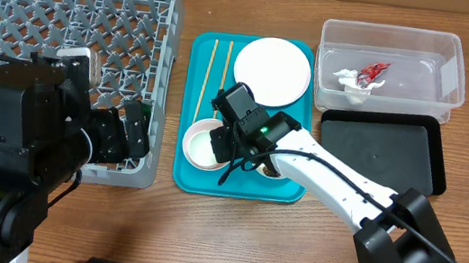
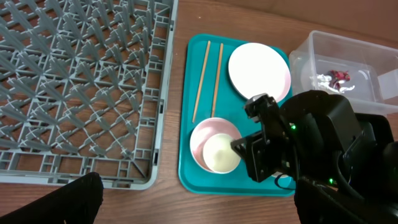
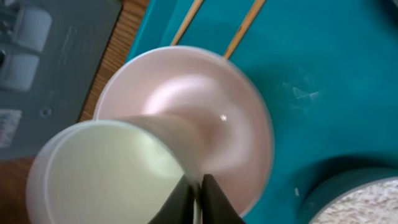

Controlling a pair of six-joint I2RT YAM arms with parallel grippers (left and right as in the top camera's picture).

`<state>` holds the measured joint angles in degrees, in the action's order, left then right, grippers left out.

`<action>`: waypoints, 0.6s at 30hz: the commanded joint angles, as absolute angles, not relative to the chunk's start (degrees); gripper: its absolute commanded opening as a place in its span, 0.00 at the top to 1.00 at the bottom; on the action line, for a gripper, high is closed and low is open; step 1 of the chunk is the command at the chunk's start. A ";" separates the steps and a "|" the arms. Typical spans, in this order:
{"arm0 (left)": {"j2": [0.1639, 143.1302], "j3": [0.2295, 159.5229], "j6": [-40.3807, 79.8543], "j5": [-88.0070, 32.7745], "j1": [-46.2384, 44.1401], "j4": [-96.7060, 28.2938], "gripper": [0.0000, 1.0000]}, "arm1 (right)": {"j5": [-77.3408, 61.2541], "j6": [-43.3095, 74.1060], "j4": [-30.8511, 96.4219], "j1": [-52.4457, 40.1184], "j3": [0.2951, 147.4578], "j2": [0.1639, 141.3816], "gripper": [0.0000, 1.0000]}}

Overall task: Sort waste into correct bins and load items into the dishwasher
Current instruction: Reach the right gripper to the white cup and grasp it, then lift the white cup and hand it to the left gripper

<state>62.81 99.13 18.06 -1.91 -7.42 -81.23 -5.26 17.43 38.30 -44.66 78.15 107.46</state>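
Right gripper is clamping whitish bowl by the rim.
Pink bowl is cradling it at tray's near-left corner.

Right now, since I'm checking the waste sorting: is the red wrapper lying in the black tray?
No, the red wrapper lies inside the clear tub, next to the crumpled white paper scrap.

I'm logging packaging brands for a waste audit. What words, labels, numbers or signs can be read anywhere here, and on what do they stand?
No text can be read in any view.
Red wrapper in the clear tub: any print is too small to read.
Pale patches on the grey surface at the top left of the right wrist view: blurred, no letters can be made out.
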 commanded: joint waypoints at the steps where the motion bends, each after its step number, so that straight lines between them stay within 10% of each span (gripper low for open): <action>1: 62.87 99.26 18.85 -2.57 -7.46 -80.82 0.00 | -4.78 18.28 38.44 -44.62 78.26 106.74 0.96; 18: 66.24 99.26 15.62 -29.32 0.56 -72.51 0.00 | -28.14 15.57 46.15 -29.91 87.53 90.41 0.96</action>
